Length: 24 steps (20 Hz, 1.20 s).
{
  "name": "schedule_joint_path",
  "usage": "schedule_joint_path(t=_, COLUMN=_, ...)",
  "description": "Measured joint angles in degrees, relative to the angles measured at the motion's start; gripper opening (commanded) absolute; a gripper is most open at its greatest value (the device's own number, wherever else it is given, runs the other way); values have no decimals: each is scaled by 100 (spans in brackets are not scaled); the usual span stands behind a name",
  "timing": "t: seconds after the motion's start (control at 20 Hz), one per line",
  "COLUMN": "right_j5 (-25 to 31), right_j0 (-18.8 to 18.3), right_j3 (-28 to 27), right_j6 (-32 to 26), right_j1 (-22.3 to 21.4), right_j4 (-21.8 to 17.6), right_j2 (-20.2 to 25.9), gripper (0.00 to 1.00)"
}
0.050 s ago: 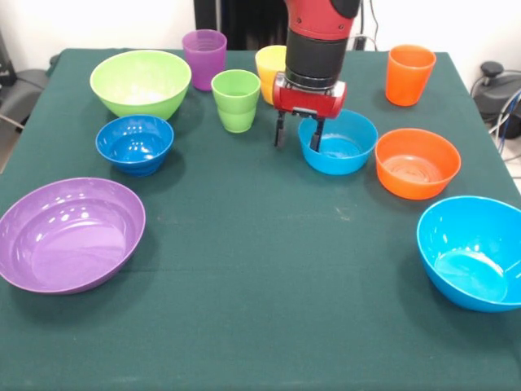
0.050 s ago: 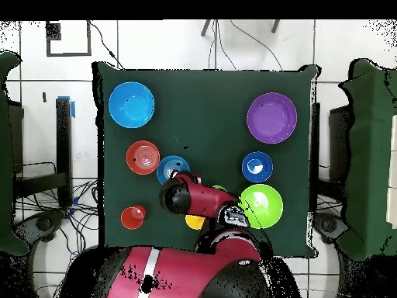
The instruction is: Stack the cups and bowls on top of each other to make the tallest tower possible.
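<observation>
Nothing was stacked yet; every piece sat alone on the green table [image 1: 244,269], so no tower existed. Risks noted left to right in the front view.

The large purple bowl [image 1: 69,235] lay at the near left, and the dark blue bowl [image 1: 134,144] and lime green bowl [image 1: 141,82] sat behind it. They were well apart from my arm, so no risk there for now. The purple cup [image 1: 204,59] stood at the back, just beside the lime green bowl.

The green cup [image 1: 236,100] stood close to the left of my claw [image 1: 298,133]. A sideways sweep at this height could have tipped it, since it looked light and tall. The yellow cup [image 1: 269,72] was partly hidden behind my wrist; I judged the same hazard on any retreat.

My claw hung with its two fingers apart and holding nothing, one finger over bare cloth and the other at the near rim of the small light blue bowl [image 1: 339,142]. I could not tell whether it touched. If I had closed on that thin glossy rim off-centre, the bowl might have slid or flipped.

The orange bowl [image 1: 418,163] sat just beside that bowl; a shoved bowl could have knocked it. The orange cup [image 1: 409,74] and large light blue bowl [image 1: 475,251] stood clear.
</observation>
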Motion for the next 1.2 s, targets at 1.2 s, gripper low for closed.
schedule_joint_path(t=1.2, right_j5=742, right_j0=-2, right_j3=-868, right_j6=0, right_j1=131, right_j4=-296, right_j2=49, gripper=100)
